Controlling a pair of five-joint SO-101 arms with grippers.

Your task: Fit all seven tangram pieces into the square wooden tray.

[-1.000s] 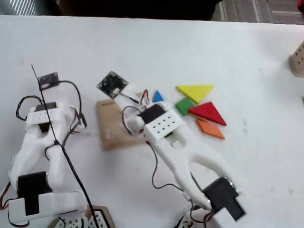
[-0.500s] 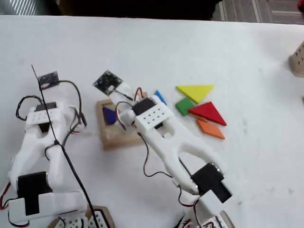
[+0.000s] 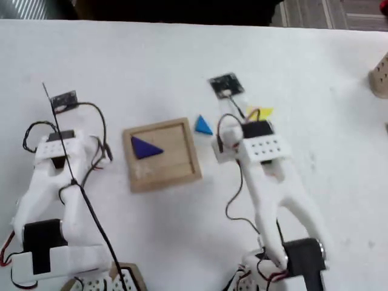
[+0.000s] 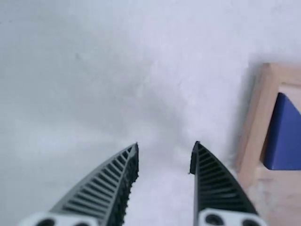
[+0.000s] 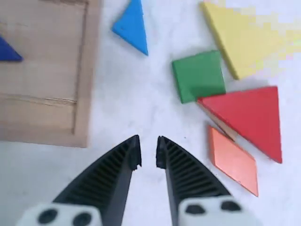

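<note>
The square wooden tray point(image 3: 163, 173) lies mid-table with a dark blue triangle point(image 3: 145, 147) inside it near its left wall. A light blue triangle point(image 3: 202, 125) rests just right of the tray. My right arm point(image 3: 260, 151) stands over the other pieces, with a yellow triangle point(image 3: 262, 113) peeking out. My right gripper point(image 5: 147, 153) is open by a narrow gap and holds nothing, above bare table between the tray point(image 5: 80, 127) and the green square point(image 5: 198, 76), red triangle point(image 5: 249, 117) and orange parallelogram point(image 5: 233, 160). My left gripper point(image 4: 164, 155) is open and empty, just left of the tray point(image 4: 254, 122).
A tan pegged block point(image 3: 380, 76) stands at the far right edge. Cables trail from both arms, and a thin black rod point(image 3: 73, 176) crosses the left arm point(image 3: 57, 151). Open white table lies behind the tray and to the right.
My right arm has swung right, from over the tray to over the loose coloured pieces, leaving the dark blue triangle lying in the tray. The left arm has stayed put.
</note>
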